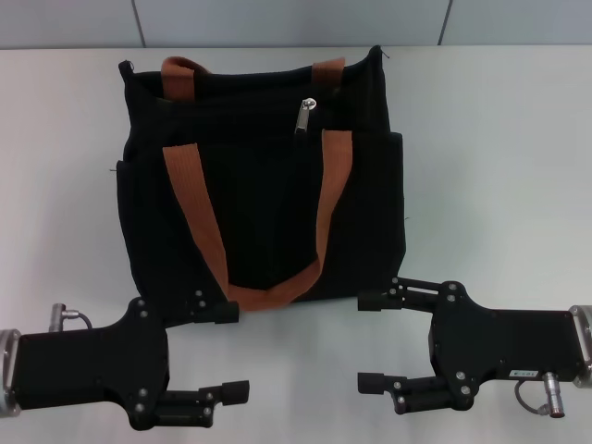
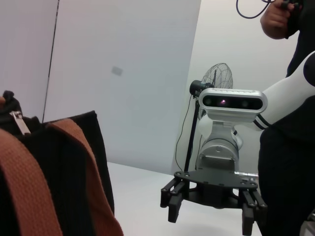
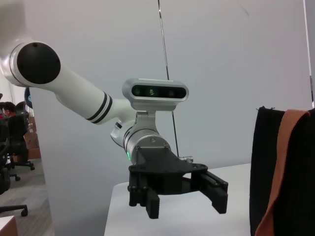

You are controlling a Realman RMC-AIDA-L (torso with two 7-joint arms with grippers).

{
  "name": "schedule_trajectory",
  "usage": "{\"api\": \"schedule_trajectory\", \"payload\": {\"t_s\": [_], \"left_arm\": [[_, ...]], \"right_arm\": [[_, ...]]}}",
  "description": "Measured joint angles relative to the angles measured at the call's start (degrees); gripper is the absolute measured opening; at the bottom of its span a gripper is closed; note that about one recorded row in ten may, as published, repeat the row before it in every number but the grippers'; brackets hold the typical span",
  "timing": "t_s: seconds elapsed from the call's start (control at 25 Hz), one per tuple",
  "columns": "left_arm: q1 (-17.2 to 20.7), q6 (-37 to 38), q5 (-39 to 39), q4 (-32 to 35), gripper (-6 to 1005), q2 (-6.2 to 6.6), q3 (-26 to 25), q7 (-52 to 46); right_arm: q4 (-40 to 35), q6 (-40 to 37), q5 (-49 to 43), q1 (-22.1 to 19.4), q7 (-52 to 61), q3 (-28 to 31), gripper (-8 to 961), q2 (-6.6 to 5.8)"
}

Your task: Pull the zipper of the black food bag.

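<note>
The black food bag stands upright on the white table, with two orange-brown handles across it. The silver zipper pull sits on the zip track near the bag's far upper edge, right of centre. My left gripper is open and empty, just beyond the bag's near left corner. My right gripper is open and empty, at the bag's near right corner. The left wrist view shows the bag, the zipper pull and the right gripper. The right wrist view shows the bag's edge and the left gripper.
A pale wall rises behind the table's far edge. A person in dark clothes stands behind the right arm, and a fan on a stand is farther back. Bare table lies to both sides of the bag.
</note>
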Motion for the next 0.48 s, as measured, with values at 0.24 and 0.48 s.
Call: {"api": "schedule_trajectory", "payload": {"t_s": [0.24,0.48], "left_arm": [[-0.5,-0.2,0.3,-0.9,810,0.00,0.1,0.0],[-0.6,-0.3,0.3,-1.0,810,0.00,0.1,0.0]], "right_arm": [[0.1,0.0,0.0,0.0,0.0,0.0,814,0.00],[0.1,0.1,0.0,0.2,0.0,0.0,814,0.00]]}}
